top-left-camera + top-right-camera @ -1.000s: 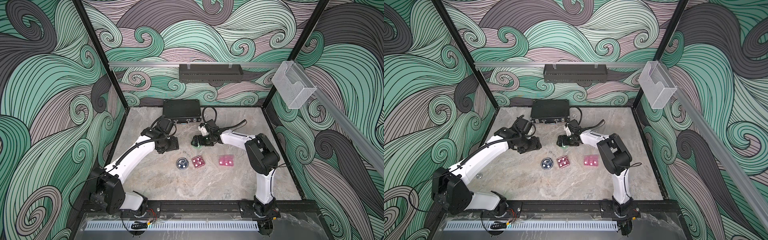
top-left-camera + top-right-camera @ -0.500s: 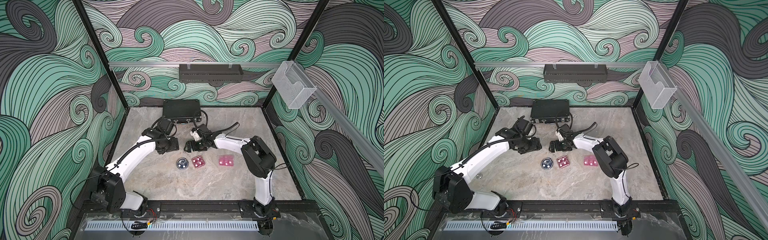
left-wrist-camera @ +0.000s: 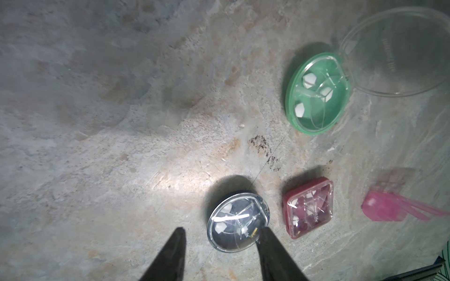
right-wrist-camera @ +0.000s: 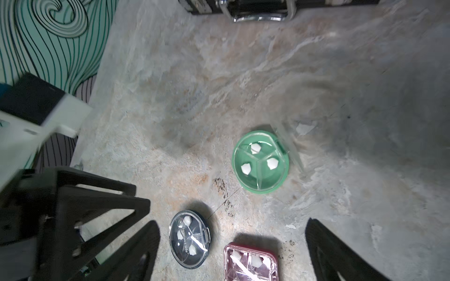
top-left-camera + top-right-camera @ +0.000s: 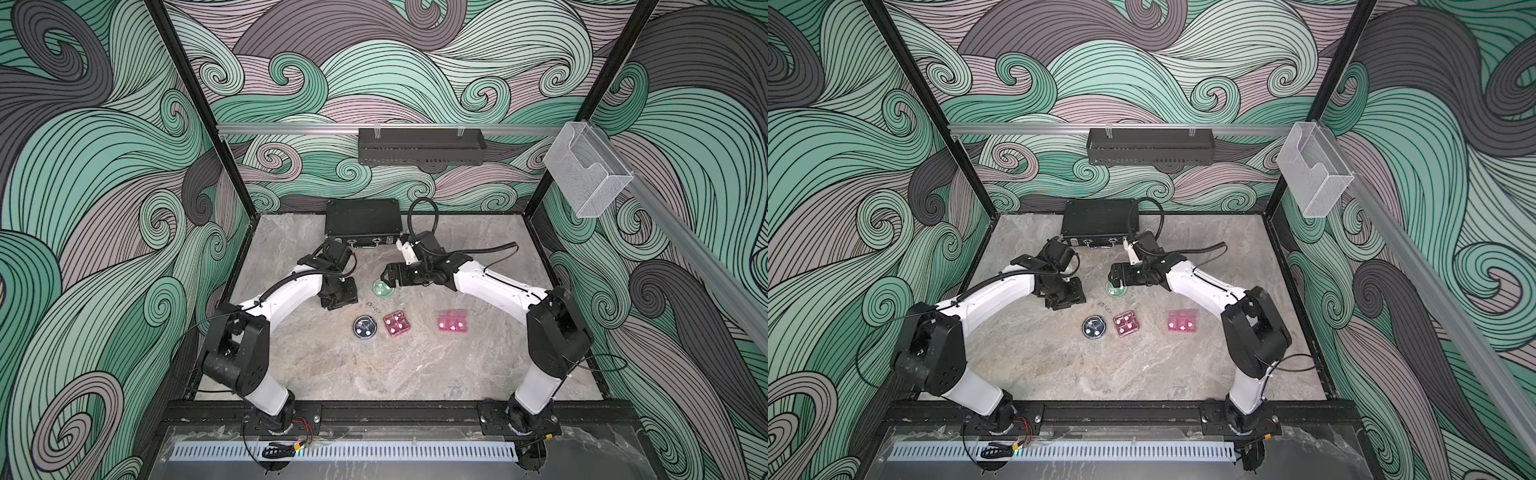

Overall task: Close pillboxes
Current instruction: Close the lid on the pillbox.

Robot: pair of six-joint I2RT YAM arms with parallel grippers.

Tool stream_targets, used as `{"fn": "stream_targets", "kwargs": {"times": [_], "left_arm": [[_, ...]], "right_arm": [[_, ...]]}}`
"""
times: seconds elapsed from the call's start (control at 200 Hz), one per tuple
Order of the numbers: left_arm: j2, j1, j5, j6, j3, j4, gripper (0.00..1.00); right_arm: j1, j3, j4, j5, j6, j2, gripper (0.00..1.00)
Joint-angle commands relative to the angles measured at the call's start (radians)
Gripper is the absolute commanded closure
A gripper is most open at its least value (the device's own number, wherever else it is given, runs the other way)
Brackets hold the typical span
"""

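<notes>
Bare desk (image 5: 395,374) spreads at 6 o'clock of the row: blue round box (image 5: 365,327), dark pink square box (image 5: 397,324), then a wider gap to the light pink box (image 5: 452,321). At 12 o'clock the green box (image 5: 382,288), clear lid (image 3: 399,48) open, sits hemmed between left arm (image 5: 286,297) and right arm (image 5: 490,289); black case (image 5: 362,222) blocks behind.

Black briefcase (image 5: 361,217), flat, closed

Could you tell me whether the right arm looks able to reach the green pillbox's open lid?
Probably yes: the right gripper hangs close by the green pillbox, jaws apart, and nothing lies between it and the clear lid; the left gripper stands apart.
</notes>
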Motion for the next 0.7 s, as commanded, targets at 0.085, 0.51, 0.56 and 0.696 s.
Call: {"fn": "stream_targets", "kwargs": {"times": [0.085, 0.51, 0.56, 0.696], "left_arm": [[0.11, 0.007, 0.06, 0.001, 0.088, 0.056, 0.76], [0.329, 0.002, 0.12, 0.011, 0.211, 0.085, 0.82], [0.344, 0.001, 0.126, 0.011, 0.221, 0.086, 0.82], [0.381, -0.002, 0.145, 0.011, 0.24, 0.085, 0.82]], "right_arm": [[-0.074, 0.11, -0.06, -0.033, -0.029, 0.075, 0.31], [-0.113, 0.357, -0.124, -0.147, -0.051, 0.314, 0.63], [-0.115, 0.368, -0.124, -0.156, -0.053, 0.332, 0.64], [-0.115, 0.386, -0.134, -0.19, -0.059, 0.365, 0.69]]}}
